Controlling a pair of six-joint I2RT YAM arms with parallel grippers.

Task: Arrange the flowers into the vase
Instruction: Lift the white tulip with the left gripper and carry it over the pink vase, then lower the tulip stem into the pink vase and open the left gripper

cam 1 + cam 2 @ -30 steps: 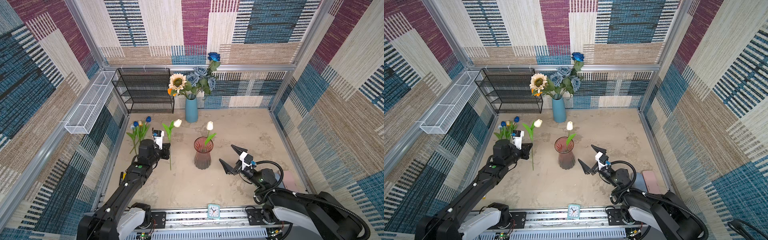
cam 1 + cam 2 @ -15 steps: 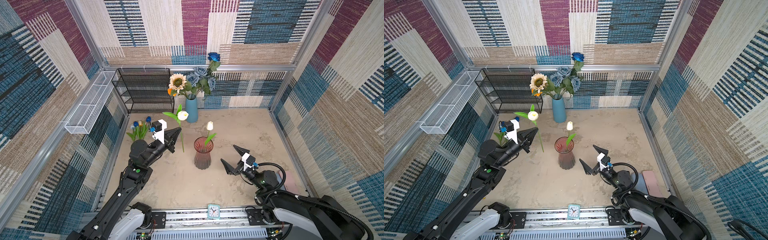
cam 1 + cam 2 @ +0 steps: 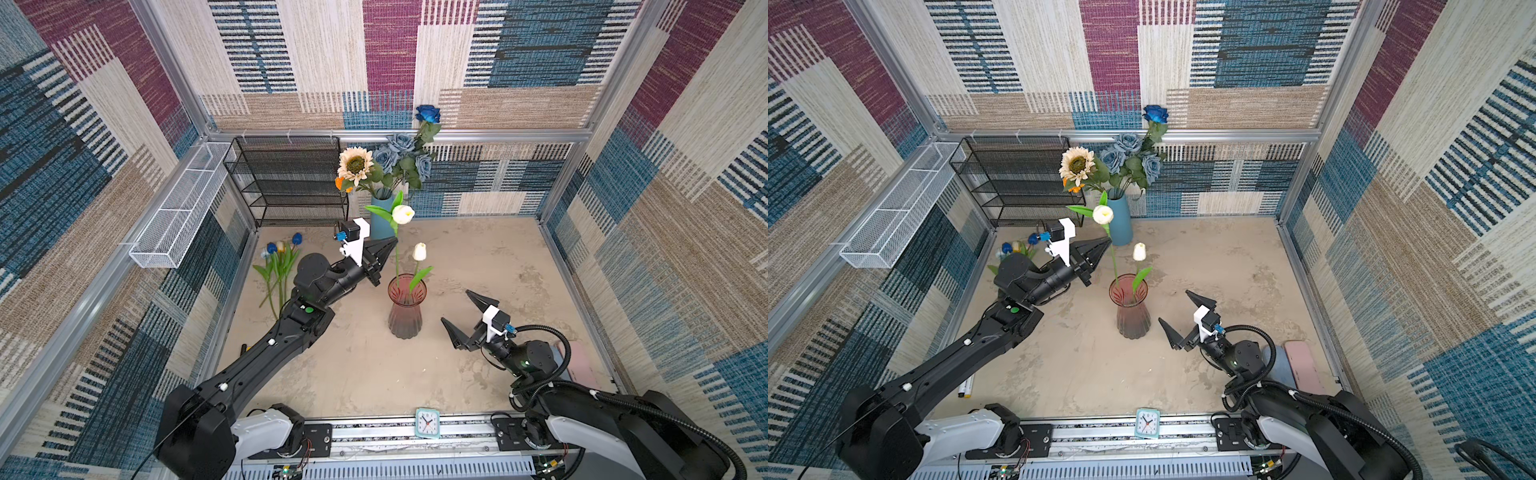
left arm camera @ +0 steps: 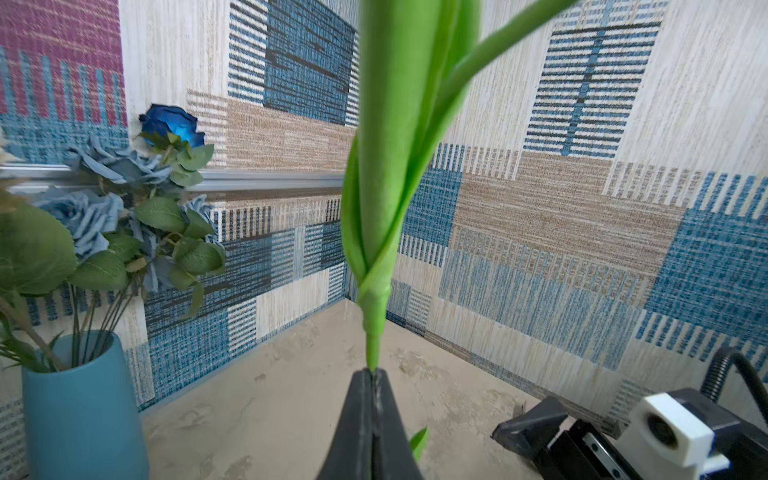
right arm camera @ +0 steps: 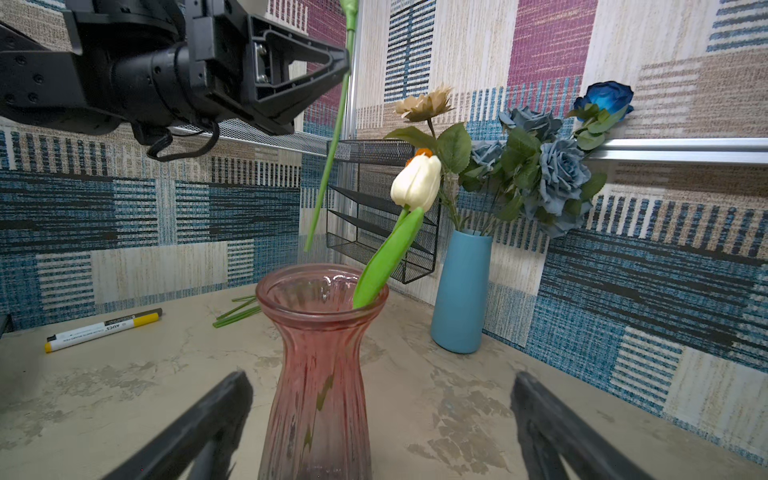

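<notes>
Both top views look steeply down from high above the front rail [image 3: 374, 432] onto the whole walled table [image 3: 365, 374]. The left wrist camera faces the back corner, very close behind a green stem [image 4: 374, 208]; the right wrist camera sits low just before the pink vase [image 5: 320, 374], both sharing the blue vase [image 4: 79, 411].

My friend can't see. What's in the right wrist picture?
A pink vase stands close ahead with one white tulip in it. Above it, the left hand pinches a green stem whose tip hangs over the vase mouth. The right hand is open, a finger either side of the vase.
</notes>
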